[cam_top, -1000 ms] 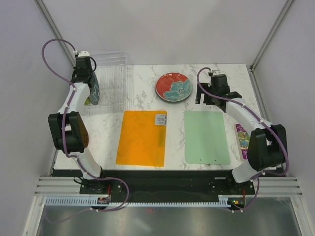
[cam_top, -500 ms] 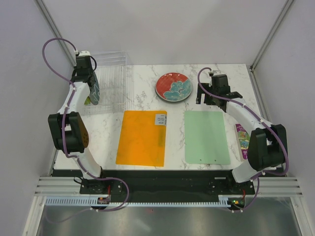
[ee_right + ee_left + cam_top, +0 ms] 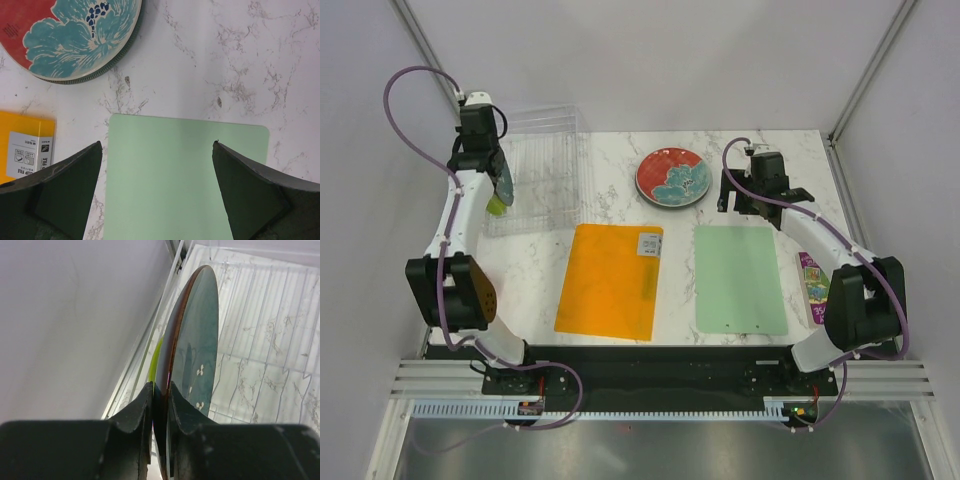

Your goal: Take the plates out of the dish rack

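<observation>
teal plate (image 3: 195,355) rearward — lime plate (image 3: 155,361) half-hidden

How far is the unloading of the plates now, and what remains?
Done: the red flowered plate lies on the table, a greenish rim showing beneath it. In hand: the left gripper is shut on the dark teal plate, on edge at the dish rack. Left: the lime-green plate in the rack. The right gripper is open.

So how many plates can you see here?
3 sure: red flowered plate flat on the table; dark teal plate in the left gripper; lime-green plate behind it. A green rim under the red one may be a fourth.
</observation>
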Action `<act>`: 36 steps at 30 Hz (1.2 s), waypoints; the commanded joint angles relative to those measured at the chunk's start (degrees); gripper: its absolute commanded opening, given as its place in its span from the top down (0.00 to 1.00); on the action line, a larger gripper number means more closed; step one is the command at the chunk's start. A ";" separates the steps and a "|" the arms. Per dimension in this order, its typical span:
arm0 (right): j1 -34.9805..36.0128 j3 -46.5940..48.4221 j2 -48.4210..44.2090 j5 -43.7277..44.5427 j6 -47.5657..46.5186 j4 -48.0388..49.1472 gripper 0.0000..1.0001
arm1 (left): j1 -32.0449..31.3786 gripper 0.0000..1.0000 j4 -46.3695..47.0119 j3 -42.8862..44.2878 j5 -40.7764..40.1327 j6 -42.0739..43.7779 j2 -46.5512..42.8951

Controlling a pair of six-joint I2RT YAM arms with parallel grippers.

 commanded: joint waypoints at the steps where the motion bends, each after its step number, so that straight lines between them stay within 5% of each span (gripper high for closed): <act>1: -0.05 -0.19 -2.24 -1.01 0.70 1.49 0.02 | -0.36 0.98 8.06 6.70 -0.83 0.99 -6.58; 12: 0.03 2.70 -3.12 -6.10 1.93 1.31 0.02 | -0.45 0.98 0.50 10.22 13.39 -9.45 -12.73; 18: 0.56 5.78 -2.42 -14.27 2.63 1.75 0.02 | -0.45 0.98 0.15 5.83 35.06 -19.02 -14.32; 27: 2.67 6.67 -0.14 -30.88 11.85 13.61 0.02 | -1.33 0.98 18.58 -9.81 61.71 -35.82 -13.79; 36: 7.68 6.05 4.96 -35.20 20.30 25.03 0.02 | -3.09 0.98 38.88 -20.27 71.23 -50.06 -11.95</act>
